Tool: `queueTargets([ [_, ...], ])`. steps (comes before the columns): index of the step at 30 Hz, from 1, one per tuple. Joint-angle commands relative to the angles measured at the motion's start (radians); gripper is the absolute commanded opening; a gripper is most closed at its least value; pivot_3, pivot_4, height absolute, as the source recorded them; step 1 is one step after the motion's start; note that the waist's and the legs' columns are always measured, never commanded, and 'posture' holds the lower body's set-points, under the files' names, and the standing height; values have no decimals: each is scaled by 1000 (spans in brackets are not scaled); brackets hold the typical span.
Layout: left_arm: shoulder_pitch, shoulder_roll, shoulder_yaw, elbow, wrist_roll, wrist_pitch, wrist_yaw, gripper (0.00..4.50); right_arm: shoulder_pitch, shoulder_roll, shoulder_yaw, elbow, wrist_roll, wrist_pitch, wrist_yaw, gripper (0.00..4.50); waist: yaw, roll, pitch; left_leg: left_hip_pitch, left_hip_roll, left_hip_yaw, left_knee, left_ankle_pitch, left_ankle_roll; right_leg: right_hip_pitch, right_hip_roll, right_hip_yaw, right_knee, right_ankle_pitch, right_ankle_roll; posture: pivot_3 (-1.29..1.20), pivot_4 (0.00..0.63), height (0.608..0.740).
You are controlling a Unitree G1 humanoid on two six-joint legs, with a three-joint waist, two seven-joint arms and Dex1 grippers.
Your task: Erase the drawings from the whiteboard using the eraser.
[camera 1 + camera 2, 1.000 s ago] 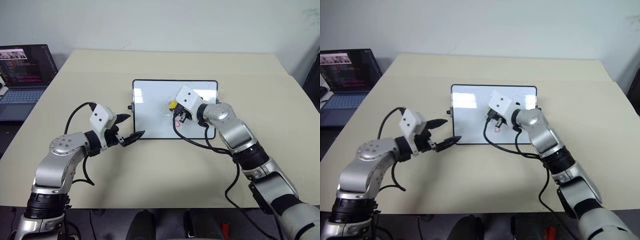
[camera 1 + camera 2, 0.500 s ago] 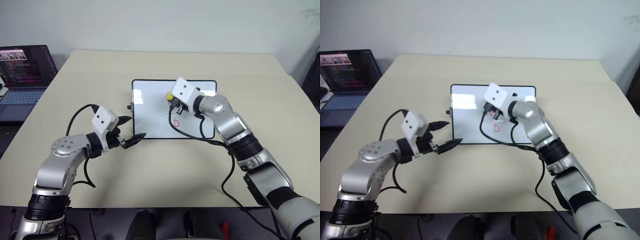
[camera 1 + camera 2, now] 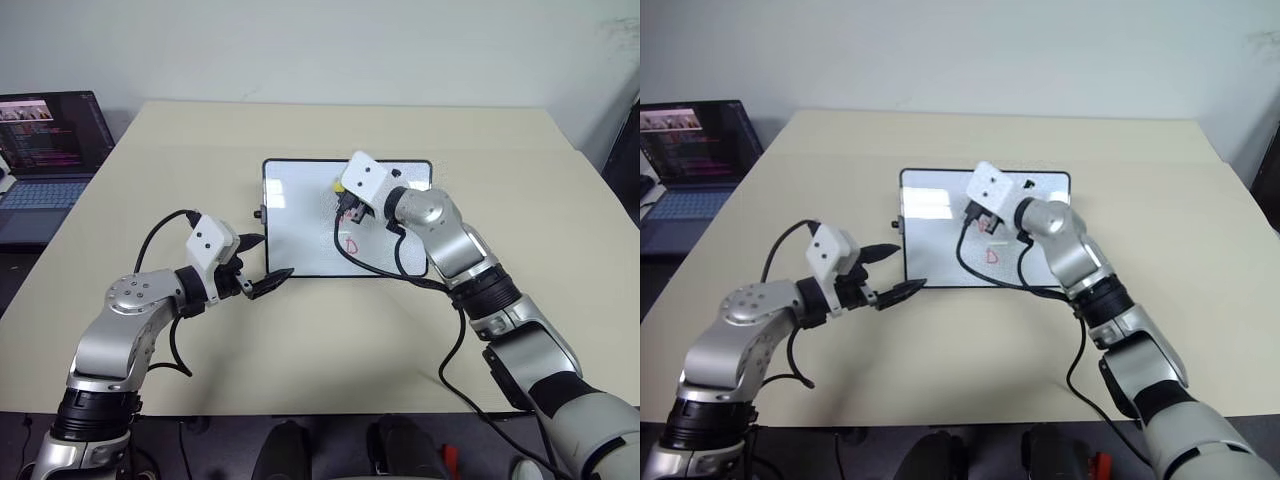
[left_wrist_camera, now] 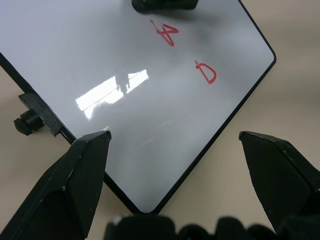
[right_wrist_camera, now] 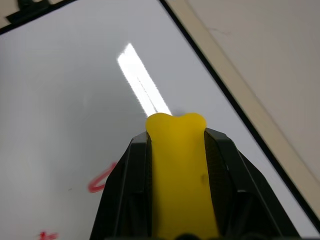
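The whiteboard lies flat in the middle of the table. My right gripper is over its far half, shut on the yellow eraser, whose tip points at the board near a glare stripe. I cannot tell whether the eraser touches the surface. Of the drawings, a red D sits just nearer to me than the eraser, and a red star-like scribble lies beside the D in the left wrist view. My left gripper is open at the board's near left corner, with nothing between its fingers.
An open laptop stands off the table's far left corner. The beige table stretches bare around the board. My right arm's black cable droops over the board's near edge.
My right gripper has carried the eraser toward the board's far edge, uncovering the red D. The left arm has stayed where it was.
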Motion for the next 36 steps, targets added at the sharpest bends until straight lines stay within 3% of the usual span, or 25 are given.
queueTargets([
  [1, -4, 1, 10, -34, -8, -16, -2, 4500, 56, -41, 43, -53, -8, 44, 108, 1121, 0, 0, 0, 0, 0, 0, 0, 0, 0, 0, 0, 0, 0, 0, 0, 0, 150, 740],
  [4, -3, 1, 10, -33, -7, -16, -3, 4500, 55, -39, 28, -57, -27, 34, 78, 1121, 0, 0, 0, 1, 0, 0, 0, 0, 0, 0, 0, 0, 1, 0, 0, 0, 150, 740],
  [9, -4, 1, 8, -32, -7, -18, -5, 4500, -27, -16, -45, 28, -58, -51, -98, 1121, 0, 0, 0, 2, 0, -1, 1, 1, 1, 0, 0, 0, 4, 1, -2, 0, 150, 740],
  [18, -2, 0, 8, -33, -7, -18, -6, 4500, 85, -60, 50, -72, -48, 35, 125, 1121, 0, 0, 0, 1, 0, 0, 0, 1, 1, 1, 0, 0, -1, 1, -2, 0, 150, 740],
  [25, -2, 3, 8, -33, -7, -17, -8, 4500, 19, -38, -17, -1, -98, -37, -55, 1120, 0, 0, 0, 3, 0, -1, 1, 3, 2, 1, 0, 0, 4, 2, -2, 0, 150, 740],
  [36, -1, 3, 7, -33, -7, -14, -8, 4500, 96, -74, 71, -76, -101, 5, 125, 1120, 0, -1, 0, 2, 0, -1, 0, 3, 2, 1, 0, 0, 3, 2, -3, 0, 150, 740],
])
